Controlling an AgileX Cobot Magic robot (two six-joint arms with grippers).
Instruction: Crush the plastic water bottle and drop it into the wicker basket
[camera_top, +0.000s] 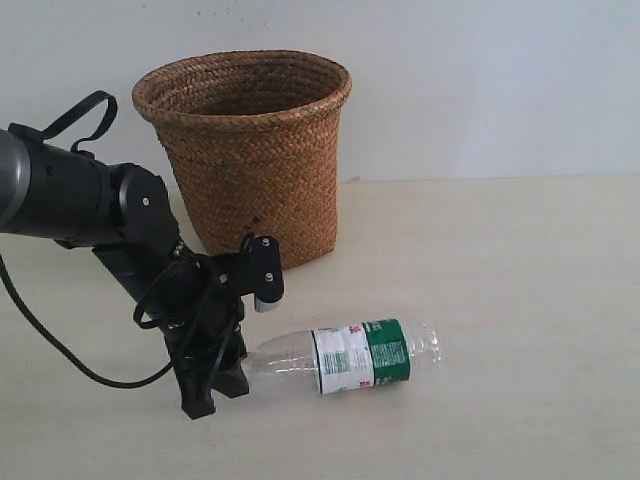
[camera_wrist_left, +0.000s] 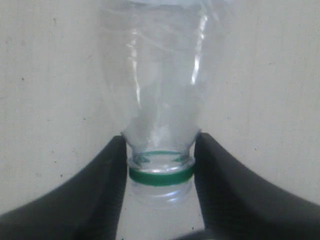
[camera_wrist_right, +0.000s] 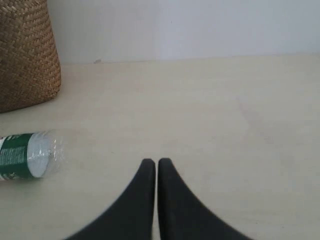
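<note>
On cream tabletop (camera_top: 520, 290) by white wall (camera_top: 500, 80): left pincer (camera_wrist_left: 160, 141) grips plastic water bottle (camera_top: 360, 355); right pincer (camera_wrist_right: 157, 162) closed.

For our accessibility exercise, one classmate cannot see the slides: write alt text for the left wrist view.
The left gripper has its two black fingers closed against either side of the neck of a clear plastic water bottle, at its green neck ring. The bottle lies on a pale table, its body stretching away from the camera.

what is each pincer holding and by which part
Left pincer grips the plastic water bottle by its neck; right pincer holds nothing.
</note>
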